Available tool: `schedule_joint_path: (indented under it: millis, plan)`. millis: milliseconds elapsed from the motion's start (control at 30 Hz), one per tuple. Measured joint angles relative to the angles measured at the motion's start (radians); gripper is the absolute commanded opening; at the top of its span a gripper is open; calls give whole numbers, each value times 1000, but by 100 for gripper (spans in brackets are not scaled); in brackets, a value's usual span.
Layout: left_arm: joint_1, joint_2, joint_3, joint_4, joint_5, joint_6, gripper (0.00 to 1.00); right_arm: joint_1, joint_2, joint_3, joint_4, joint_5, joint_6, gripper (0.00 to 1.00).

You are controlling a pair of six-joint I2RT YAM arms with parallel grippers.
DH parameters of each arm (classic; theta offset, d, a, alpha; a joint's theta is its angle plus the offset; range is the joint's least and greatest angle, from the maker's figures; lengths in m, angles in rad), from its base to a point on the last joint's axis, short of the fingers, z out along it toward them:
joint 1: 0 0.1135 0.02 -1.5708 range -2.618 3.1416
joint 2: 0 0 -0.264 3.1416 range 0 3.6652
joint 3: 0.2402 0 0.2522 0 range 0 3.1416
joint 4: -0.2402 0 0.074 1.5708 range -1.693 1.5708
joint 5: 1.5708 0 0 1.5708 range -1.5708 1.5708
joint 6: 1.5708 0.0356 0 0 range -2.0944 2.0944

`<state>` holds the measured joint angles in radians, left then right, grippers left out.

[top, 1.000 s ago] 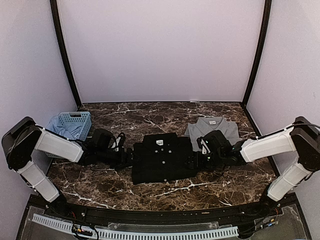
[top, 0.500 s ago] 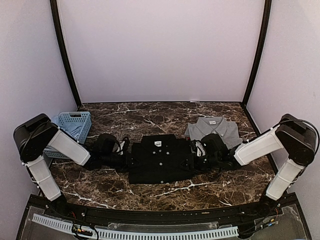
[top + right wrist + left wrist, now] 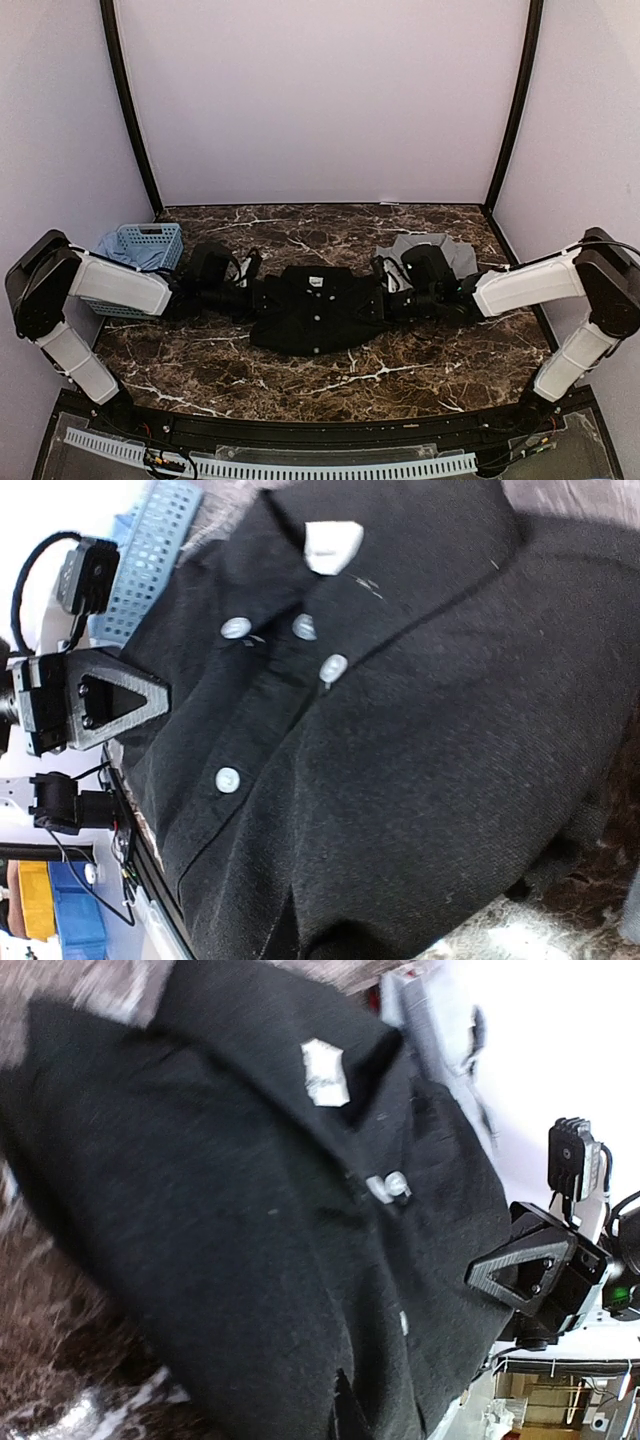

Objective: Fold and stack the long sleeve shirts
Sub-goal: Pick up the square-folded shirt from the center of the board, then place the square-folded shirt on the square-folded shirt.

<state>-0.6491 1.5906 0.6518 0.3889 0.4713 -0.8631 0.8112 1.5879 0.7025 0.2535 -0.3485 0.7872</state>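
The folded black long sleeve shirt (image 3: 318,312), collar and pale buttons facing up, hangs between my two grippers at the table's middle and sags in the centre. My left gripper (image 3: 258,300) is shut on its left edge and my right gripper (image 3: 383,300) on its right edge. The black shirt (image 3: 250,1220) fills the left wrist view, and black cloth (image 3: 400,780) also covers my own fingers in the right wrist view. A grey long sleeve shirt (image 3: 432,248) lies flat behind the right arm, partly hidden by it.
A light-blue lattice basket (image 3: 148,248) with pale blue cloth in it stands at the left edge, behind the left arm. The marble table (image 3: 330,385) is walled by a white enclosure. The basket (image 3: 150,560) also appears in the right wrist view.
Both grippers went from open beside the flat black shirt to shut on its side edges. The shirt has been raised at both sides, bunched narrower and shifted slightly back.
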Motion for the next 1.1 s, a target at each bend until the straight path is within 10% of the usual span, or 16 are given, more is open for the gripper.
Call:
schedule_joint_path:
  millis: [467,1100]
  plan:
    - [-4,18,481,-230,-27,102,0,-266,-309,216,-393,35,-212,0]
    - [-174,774,1207,-231,74,167,0,-770,-255,243,-716,36,-525,0]
